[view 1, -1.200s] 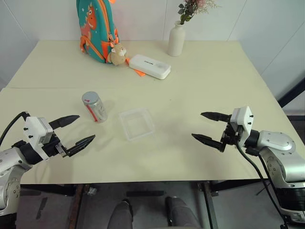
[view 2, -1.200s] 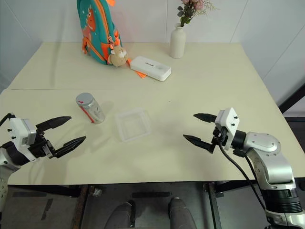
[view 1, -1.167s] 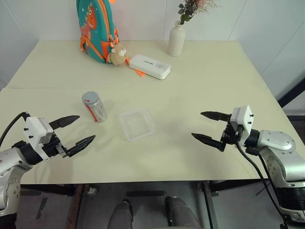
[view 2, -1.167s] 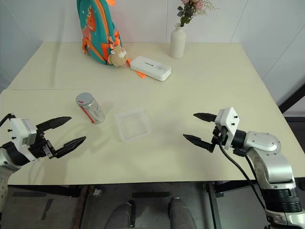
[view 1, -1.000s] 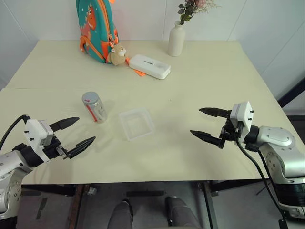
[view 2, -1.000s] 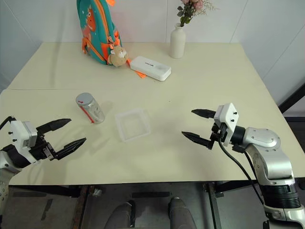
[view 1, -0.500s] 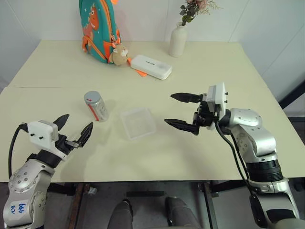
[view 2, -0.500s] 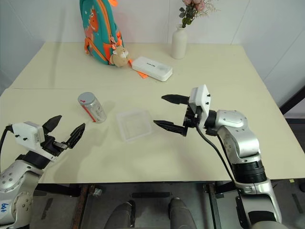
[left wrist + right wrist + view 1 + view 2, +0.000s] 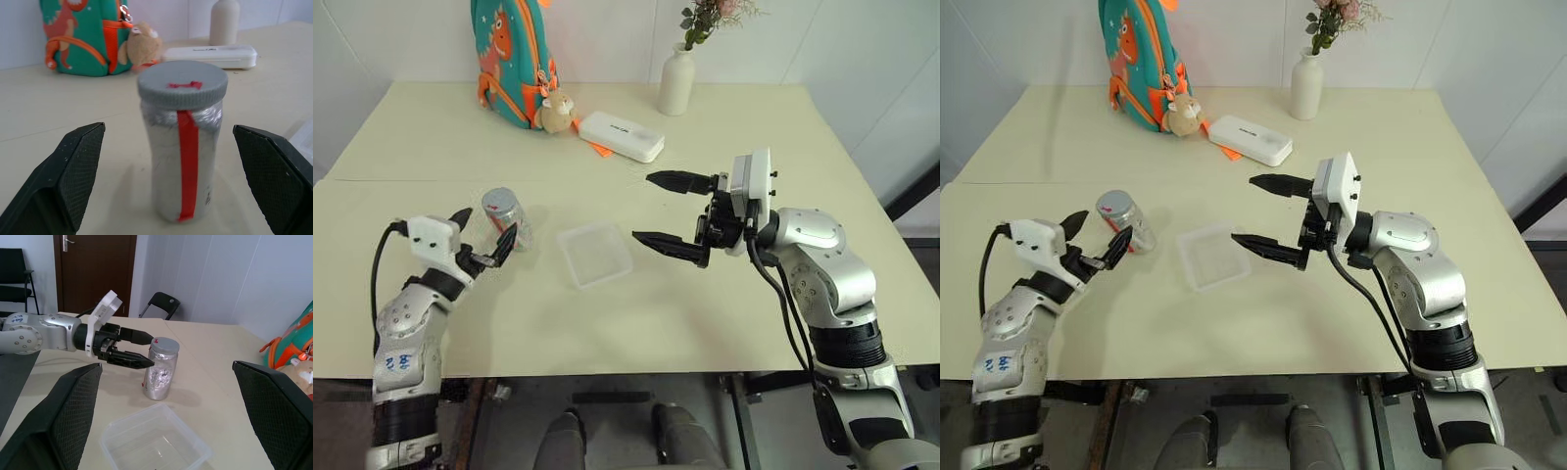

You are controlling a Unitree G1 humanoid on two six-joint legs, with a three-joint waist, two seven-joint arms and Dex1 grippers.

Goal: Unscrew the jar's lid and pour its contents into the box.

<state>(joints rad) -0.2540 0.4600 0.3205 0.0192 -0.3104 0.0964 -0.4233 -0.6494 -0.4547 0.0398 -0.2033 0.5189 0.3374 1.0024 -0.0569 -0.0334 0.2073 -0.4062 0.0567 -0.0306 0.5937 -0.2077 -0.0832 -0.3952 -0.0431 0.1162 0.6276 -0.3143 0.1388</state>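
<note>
A: Where's the jar (image 9: 509,217)?
B: Upright, lid (image 9: 182,84) on, at nine o'clock of the box (image 9: 595,254), just beyond the left gripper's (image 9: 485,240) spread fingers.
A: Right gripper (image 9: 670,211)?
B: Spread wide, at the box's three o'clock.

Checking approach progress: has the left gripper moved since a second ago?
Yes. The left gripper has advanced from the table's near edge to the jar, jaws open.

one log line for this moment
left gripper: open, just short of jar | right gripper: open right of box | lid: on
</note>
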